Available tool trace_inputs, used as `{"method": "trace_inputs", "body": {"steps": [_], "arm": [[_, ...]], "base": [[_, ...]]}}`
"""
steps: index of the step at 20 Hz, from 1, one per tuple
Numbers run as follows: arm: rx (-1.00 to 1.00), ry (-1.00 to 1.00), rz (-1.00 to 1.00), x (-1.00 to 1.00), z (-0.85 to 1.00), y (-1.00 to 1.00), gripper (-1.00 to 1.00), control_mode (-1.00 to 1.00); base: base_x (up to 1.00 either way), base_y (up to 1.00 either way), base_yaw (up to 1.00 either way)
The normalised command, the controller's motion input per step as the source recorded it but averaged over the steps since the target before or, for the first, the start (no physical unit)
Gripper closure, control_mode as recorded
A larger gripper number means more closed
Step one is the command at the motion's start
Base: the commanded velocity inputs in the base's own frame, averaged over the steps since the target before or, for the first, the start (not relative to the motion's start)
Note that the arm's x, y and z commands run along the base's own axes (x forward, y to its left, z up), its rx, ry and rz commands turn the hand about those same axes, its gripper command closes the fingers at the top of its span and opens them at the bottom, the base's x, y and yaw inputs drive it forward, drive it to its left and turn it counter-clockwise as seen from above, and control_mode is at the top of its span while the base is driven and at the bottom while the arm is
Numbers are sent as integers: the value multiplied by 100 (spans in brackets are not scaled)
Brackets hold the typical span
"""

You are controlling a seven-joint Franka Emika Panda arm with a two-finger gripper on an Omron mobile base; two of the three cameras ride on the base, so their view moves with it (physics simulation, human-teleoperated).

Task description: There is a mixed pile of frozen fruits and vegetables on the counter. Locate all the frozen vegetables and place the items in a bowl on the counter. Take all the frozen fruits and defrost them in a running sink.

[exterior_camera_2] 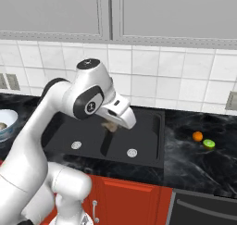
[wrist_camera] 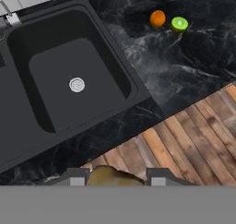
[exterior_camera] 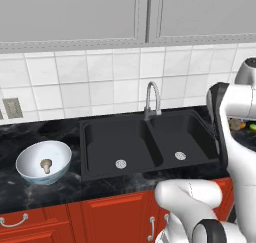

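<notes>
Above the sink [exterior_camera_2: 106, 138], a tan mushroom [wrist_camera: 113, 177] is clamped between the gripper [wrist_camera: 114, 179] fingers. It should be carried level, left of the sink, and released low inside the bowl [exterior_camera: 35, 176].

The bowl [exterior_camera: 44, 162] sits on the counter [exterior_camera: 30, 192] left of the sink [exterior_camera: 145, 142], one mushroom piece [exterior_camera: 46, 164] in it. Right of the sink, two fruit balls [exterior_camera_2: 202, 140] lie side by side.

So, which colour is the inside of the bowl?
Glossy white inside the bowl, with a pale blue-grey outside; the left base view shows it best.
</notes>
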Motion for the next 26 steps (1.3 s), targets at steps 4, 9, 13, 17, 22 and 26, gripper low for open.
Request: {"method": "trace_inputs", "body": {"steps": [4,9,13,17,22,26], "arm": [[0,2,1,-24,5,61,100,-100],[0,0,3,-3,0,66,100,-100],[0,0,5,0,0,62,100,-100],[0,0,7,2,-11,41,100,-100],[0,0,1,3,-10,45,100,-100],[0,-2,0,2,-20,68,100,-100]], "base": [[0,0,0],[0,0,0],[0,0,0],[0,0,0],[0,0,0],[0,0,0]]}}
